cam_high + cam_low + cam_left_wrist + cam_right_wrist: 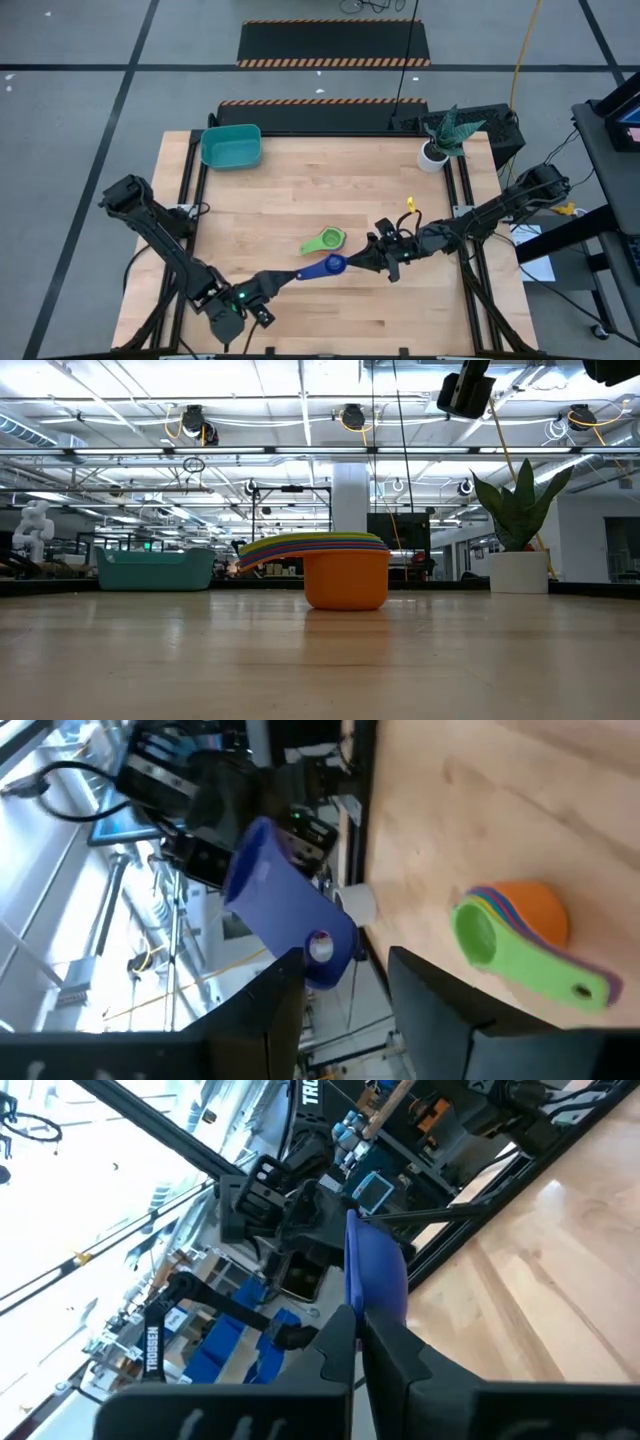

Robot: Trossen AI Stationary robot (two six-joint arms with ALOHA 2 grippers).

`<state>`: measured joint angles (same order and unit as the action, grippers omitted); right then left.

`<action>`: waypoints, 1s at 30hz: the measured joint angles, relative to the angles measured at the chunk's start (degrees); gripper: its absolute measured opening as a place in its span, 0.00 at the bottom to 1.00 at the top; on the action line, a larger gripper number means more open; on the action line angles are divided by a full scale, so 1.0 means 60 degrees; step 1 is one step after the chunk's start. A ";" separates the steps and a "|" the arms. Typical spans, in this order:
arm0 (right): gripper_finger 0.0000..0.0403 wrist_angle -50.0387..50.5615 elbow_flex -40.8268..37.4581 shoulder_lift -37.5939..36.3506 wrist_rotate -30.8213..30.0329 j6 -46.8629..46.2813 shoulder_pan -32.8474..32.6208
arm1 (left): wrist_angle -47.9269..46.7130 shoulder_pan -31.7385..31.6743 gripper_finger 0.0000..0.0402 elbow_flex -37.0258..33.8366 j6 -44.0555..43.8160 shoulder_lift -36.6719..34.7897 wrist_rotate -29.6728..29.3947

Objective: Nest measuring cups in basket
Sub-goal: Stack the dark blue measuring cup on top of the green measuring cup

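Hanging between both arms above the desk (pixel 300 200), the blue cup (pixel 330 266), light, stiff and slick, has its bowl rim nipped by the shut right pincer (pixel 368 256) while the half-open left pincer (pixel 283 278) brackets its flat handle, the best hold, ungripped as far as I can judge.

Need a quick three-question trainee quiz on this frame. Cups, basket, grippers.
1. True or false: the basket already holds measuring cups.
2. Which cup is the right gripper clamped on? A) green B) blue C) orange
3. Fill in: seen from above, the top cup of the nested stack is ____.

Key:
1. False. The basket shows no cups inside.
2. B. It grips the blue cup, lifted beside the stack.
3. Green.
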<state>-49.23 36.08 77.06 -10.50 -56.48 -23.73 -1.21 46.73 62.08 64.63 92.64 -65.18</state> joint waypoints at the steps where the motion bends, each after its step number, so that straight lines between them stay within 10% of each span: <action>1: 0.00 -0.0031 0.0002 0.0000 0.0000 -0.0016 -0.0009 | -0.0172 -0.0042 0.37 0.0000 0.0033 0.0000 0.0003; 30: 0.00 0.0282 -0.0005 -0.0002 -0.0064 -0.0266 -0.0047 | 0.0490 -0.0265 0.05 0.0000 0.0718 -0.0004 0.0785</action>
<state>-47.54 36.05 77.05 -10.89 -58.07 -24.01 1.73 45.14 62.08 68.94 92.62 -60.47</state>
